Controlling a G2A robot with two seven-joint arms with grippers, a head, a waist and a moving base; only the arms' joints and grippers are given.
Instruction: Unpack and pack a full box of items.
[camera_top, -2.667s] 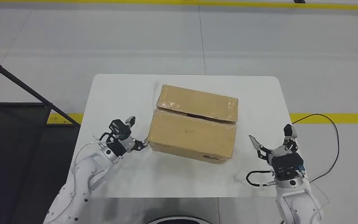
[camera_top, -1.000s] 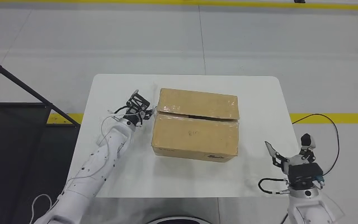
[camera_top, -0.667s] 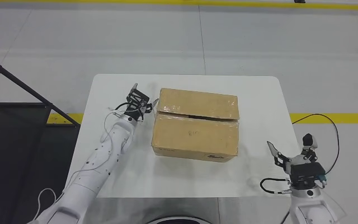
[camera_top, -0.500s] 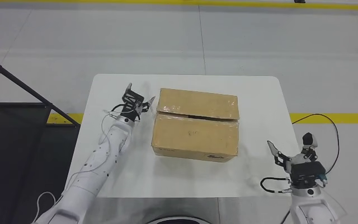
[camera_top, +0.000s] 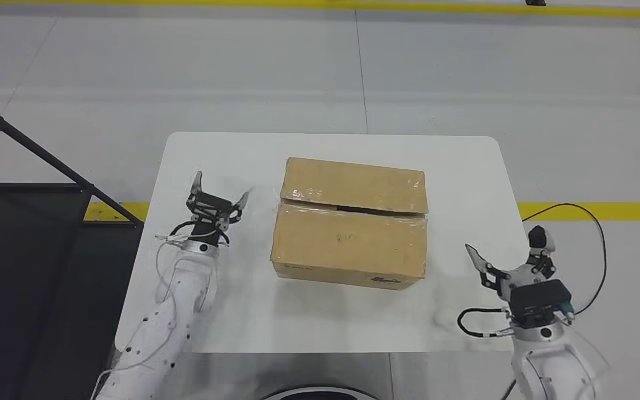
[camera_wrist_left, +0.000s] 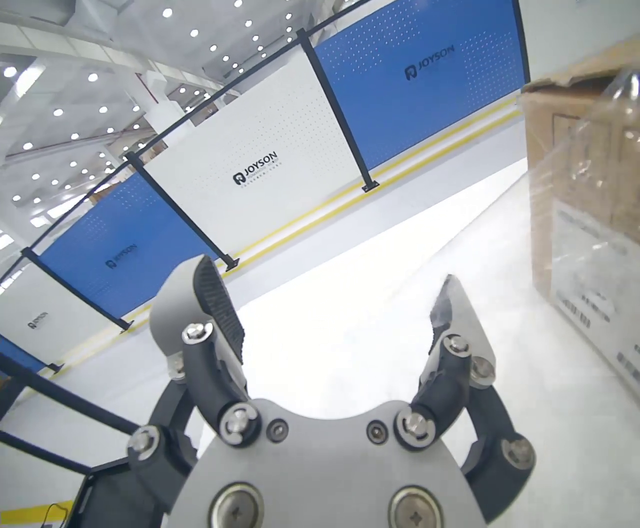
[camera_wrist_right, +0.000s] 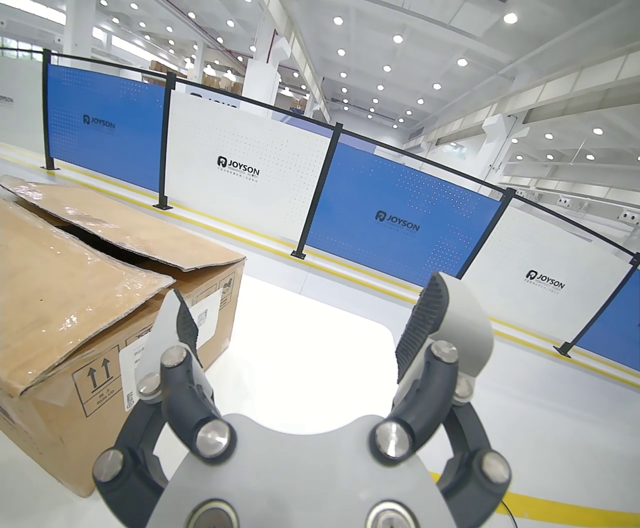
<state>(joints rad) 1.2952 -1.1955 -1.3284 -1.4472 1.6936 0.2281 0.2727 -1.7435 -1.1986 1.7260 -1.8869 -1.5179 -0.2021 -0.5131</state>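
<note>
Stiff box (camera_top: 350, 225), tape-slick, likely heavy; grab flap edge at seam. Left hand (camera_top: 220, 190), right hand (camera_top: 505, 245) both released, flanking box.

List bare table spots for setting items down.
Bare table: the far strip behind the box, the near strip before it, and the right end between box and right gripper. Tightest on the left, where the left gripper sits beside the box.

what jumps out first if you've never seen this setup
A big cardboard box sits in the middle of the white table, its top flaps nearly shut with a dark slit between them. The left gripper and right gripper flank it, both open, touching nothing.
</note>
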